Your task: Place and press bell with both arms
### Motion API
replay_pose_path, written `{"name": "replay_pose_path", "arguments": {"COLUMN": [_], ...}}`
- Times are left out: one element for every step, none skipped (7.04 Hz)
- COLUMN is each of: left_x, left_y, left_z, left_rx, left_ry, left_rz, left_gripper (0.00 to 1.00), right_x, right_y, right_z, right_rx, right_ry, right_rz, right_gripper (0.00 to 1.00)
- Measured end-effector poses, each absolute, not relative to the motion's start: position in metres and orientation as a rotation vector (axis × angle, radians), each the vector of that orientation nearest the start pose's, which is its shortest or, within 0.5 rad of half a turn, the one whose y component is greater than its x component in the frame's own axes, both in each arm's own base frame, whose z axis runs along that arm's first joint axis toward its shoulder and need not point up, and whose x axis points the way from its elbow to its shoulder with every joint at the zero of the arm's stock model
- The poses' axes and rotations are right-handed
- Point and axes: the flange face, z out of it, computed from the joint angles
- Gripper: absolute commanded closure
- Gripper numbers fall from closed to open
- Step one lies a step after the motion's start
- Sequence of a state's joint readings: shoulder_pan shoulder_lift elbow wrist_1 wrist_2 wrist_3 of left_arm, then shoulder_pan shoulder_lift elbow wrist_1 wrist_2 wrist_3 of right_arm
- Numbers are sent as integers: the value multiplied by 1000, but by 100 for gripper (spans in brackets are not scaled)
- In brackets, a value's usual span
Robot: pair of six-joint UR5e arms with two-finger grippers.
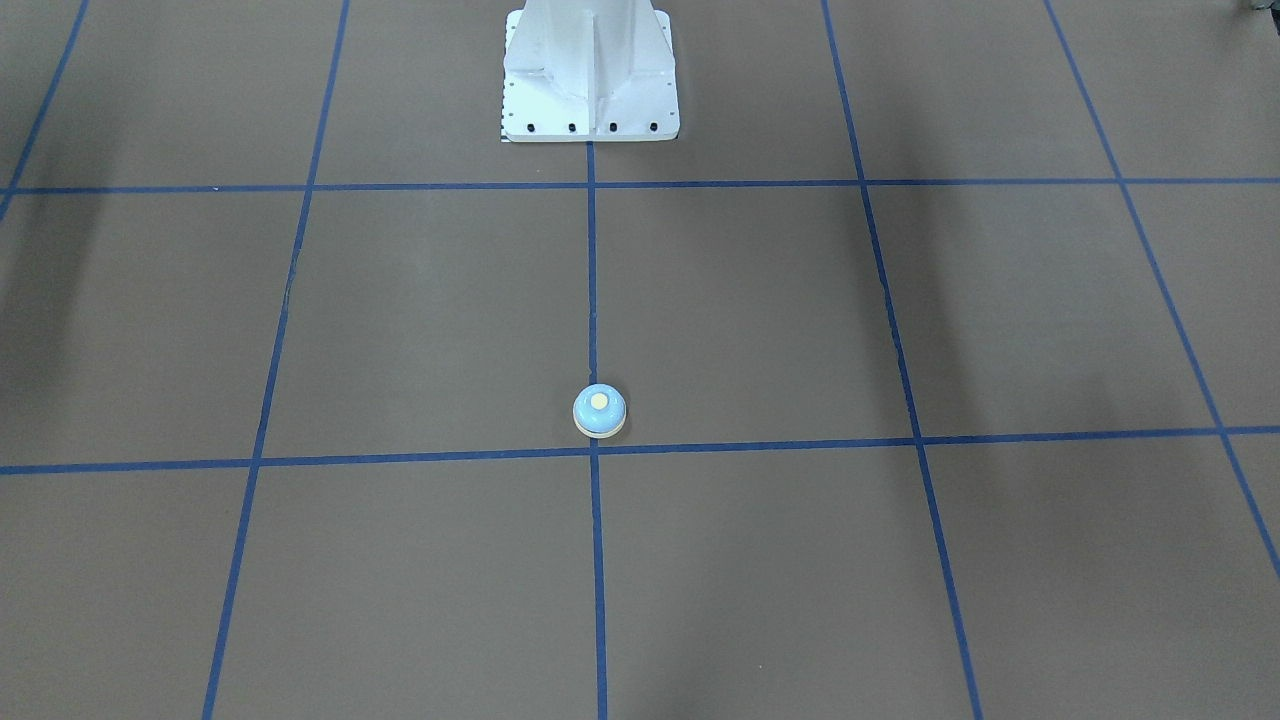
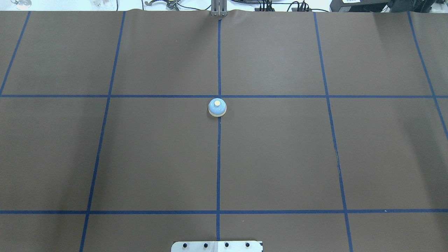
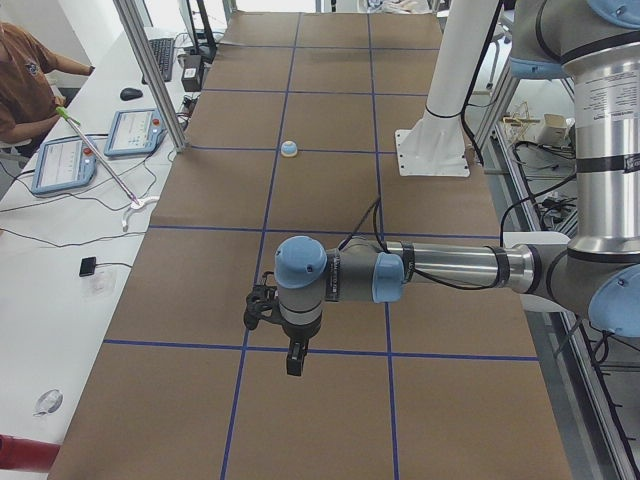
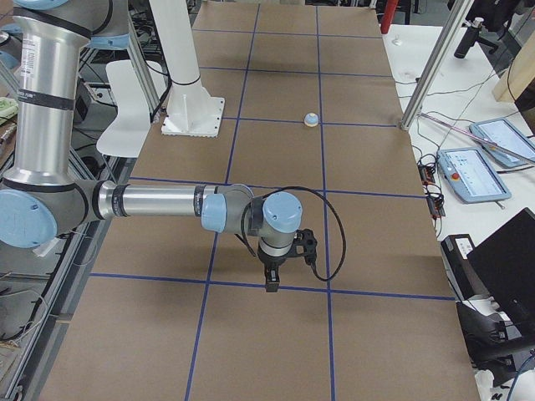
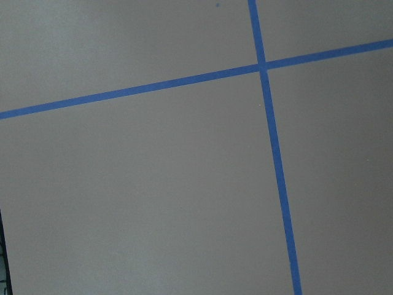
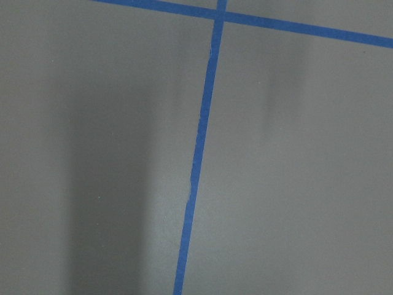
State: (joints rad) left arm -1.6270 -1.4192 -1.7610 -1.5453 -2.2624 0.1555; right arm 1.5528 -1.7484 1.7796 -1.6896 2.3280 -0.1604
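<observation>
The light-blue bell (image 1: 599, 411) with its cream button stands upright on the brown table, on the centre blue tape line; it also shows in the overhead view (image 2: 217, 107) and both side views (image 3: 289, 149) (image 4: 311, 119). No arm is near it. My left gripper (image 3: 294, 360) shows only in the exterior left view, pointing down over the table's left end, far from the bell. My right gripper (image 4: 272, 282) shows only in the exterior right view, pointing down over the right end. I cannot tell whether either is open or shut. Both wrist views show only table and tape.
The white pedestal base (image 1: 590, 75) stands at the robot's side of the table. Blue tape lines (image 2: 218, 157) grid the brown surface. Beyond the far edge are a metal post (image 3: 150, 70), control tablets (image 3: 130, 130) and a seated operator (image 3: 20, 80).
</observation>
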Motion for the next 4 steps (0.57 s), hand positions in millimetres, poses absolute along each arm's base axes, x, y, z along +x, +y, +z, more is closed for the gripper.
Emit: {"name": "replay_pose_path", "arguments": {"left_x": [-93, -92, -92, -92], "left_y": [-424, -425, -425, -425], "left_z": [643, 644, 645, 645], "left_rx": [81, 78, 77, 77], "left_ry": [687, 688, 688, 688], "left_rz": [93, 91, 90, 90], "left_gripper": [0, 0, 0, 0], "right_x": [62, 65, 67, 68], "right_y": [-410, -410, -409, -409], "right_z": [649, 649, 649, 649], "right_rx": [-24, -21, -19, -19], "right_ry": [-765, -766, -769, -771], "right_rz": [-125, -119, -114, -111], "right_gripper": [0, 0, 0, 0]}}
